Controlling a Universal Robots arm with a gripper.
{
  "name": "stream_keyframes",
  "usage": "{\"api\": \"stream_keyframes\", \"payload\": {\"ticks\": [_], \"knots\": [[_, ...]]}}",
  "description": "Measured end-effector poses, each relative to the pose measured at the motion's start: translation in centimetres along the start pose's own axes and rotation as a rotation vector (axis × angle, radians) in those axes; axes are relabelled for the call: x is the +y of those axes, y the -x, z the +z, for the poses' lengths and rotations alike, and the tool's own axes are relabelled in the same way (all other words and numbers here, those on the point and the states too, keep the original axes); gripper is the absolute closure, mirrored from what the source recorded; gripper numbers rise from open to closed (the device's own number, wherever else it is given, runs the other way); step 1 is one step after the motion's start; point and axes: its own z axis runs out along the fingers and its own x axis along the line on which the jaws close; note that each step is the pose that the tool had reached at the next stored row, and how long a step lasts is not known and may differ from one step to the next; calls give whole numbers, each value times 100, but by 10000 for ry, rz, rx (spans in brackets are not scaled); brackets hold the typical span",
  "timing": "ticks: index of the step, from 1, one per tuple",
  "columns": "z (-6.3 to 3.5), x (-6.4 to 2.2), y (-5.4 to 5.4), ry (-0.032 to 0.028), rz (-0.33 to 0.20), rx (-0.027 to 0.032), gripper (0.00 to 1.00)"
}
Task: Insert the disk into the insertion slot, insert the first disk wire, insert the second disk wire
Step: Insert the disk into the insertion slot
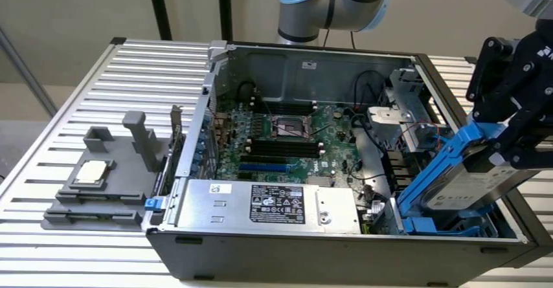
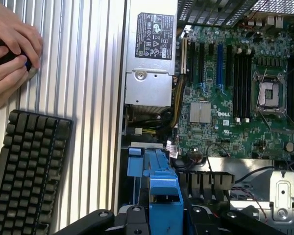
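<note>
Hand [image 1: 511, 151]: black, clamped narrow on the upper end of the disk [image 1: 467, 188], one finger on each side.

- Disk hangs tilted, label face toward the exterior view's camera, over the corner of the open computer case [image 1: 346, 249] nearest that camera on its right.
- Its blue carrier frame [image 2: 159, 178] runs down from the hand toward the insertion slot [image 1: 445, 226], the blue-clipped cage directly beneath.
- Lower end of the disk sits at the mouth of the cage.

Step in hand, as I judge it: the first one, seating the disk. It is not yet home, and neither wire is dealt with. Seating calls for bringing the tilt square to the cage walls so the carrier rails meet the guides, then a straight push.

Further out:
- Power-supply box [image 1: 268, 204] along the case's near wall.
- Motherboard [image 1: 289, 139] behind it.
- Slatted metal counter [image 1: 78, 94] under everything.
- Wrist view: a keyboard [image 2: 24, 176] on the counter, and a person's fingers [image 2: 12, 44] closed on a small dark object.

Hard to make out:
- Whether the disk's lower edge has entered the guides; the carrier hides it.
- Which cables are the disk wires.
- The hand's outer side, cut off at the frame edge.
</note>
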Motion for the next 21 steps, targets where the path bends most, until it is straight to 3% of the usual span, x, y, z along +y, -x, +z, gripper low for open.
{"api": "stream_keyframes", "payload": {"ticks": [11, 21], "knots": [[68, -3, -21, 3, -115, -134, 67], [118, -2, -24, 8, -201, -163, 67]]}}
